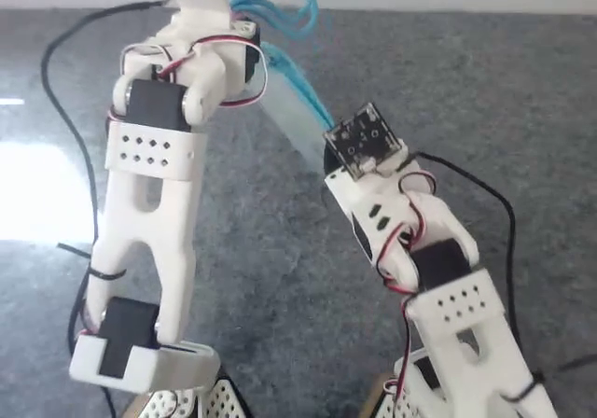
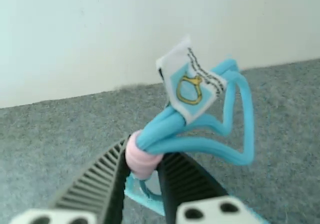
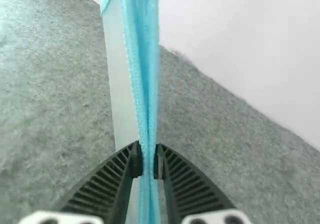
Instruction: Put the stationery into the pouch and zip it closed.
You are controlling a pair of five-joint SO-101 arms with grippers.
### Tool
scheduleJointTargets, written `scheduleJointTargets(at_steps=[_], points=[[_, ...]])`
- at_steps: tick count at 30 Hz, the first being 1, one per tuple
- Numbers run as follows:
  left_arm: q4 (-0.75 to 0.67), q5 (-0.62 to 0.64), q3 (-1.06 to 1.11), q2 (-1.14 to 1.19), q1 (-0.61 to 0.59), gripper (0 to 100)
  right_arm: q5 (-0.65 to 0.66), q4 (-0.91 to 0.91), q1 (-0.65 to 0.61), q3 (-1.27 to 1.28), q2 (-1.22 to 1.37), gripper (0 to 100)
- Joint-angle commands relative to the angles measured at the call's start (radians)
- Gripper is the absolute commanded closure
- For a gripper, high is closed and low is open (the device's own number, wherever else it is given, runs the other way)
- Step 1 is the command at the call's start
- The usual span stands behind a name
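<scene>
The pouch (image 1: 291, 110) is pale blue and see-through, and it hangs stretched in the air between both arms near the back of the table. In the left wrist view my left gripper (image 2: 142, 154) is shut on a pink bead (image 2: 139, 159) at the pouch's zip pull. Blue cord loops (image 2: 220, 129) and a white tag (image 2: 192, 81) stick out past the bead. The same cord loops (image 1: 289, 3) show at the table's back edge. My right gripper (image 3: 146, 159) is shut on the pouch's (image 3: 130, 74) blue zip edge, at the end nearer the table's front.
The grey speckled tabletop (image 1: 522, 91) runs back to a white wall (image 2: 100, 34). Black cables (image 1: 70, 129) trail along the left side and beside the right arm (image 1: 457, 297). Both arm bases stand at the table's front edge.
</scene>
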Motion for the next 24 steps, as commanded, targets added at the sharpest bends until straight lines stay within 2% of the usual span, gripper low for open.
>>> scheduleJointTargets(at_steps=[1, 7, 12, 15, 19, 22, 24], points=[[-0.037, 0.011, -0.042, -0.006, -0.009, 99, 0.018, 0.007, -0.002, 0.055, -0.079, 99.1], [0.014, 0.011, -0.042, -0.006, 0.077, 99, 0.032, 0.031, 0.048, 0.109, -0.099, 99.1], [0.009, 0.011, -0.010, 0.025, 0.046, 99, -0.008, 0.051, 0.154, 0.158, -0.217, 99.1], [0.008, 0.011, -0.008, 0.055, 0.031, 99, -0.031, 0.070, 0.128, 0.198, -0.389, 99.1], [0.009, 0.011, -0.008, 0.063, 0.029, 99, -0.034, 0.209, 0.107, 0.184, -0.576, 99.2], [0.011, 0.011, -0.008, 0.063, 0.044, 99, -0.035, 0.262, 0.108, 0.175, -0.647, 99.2], [0.020, 0.011, -0.008, 0.063, 0.074, 99, -0.083, 0.262, 0.122, 0.175, -0.653, 99.1]])
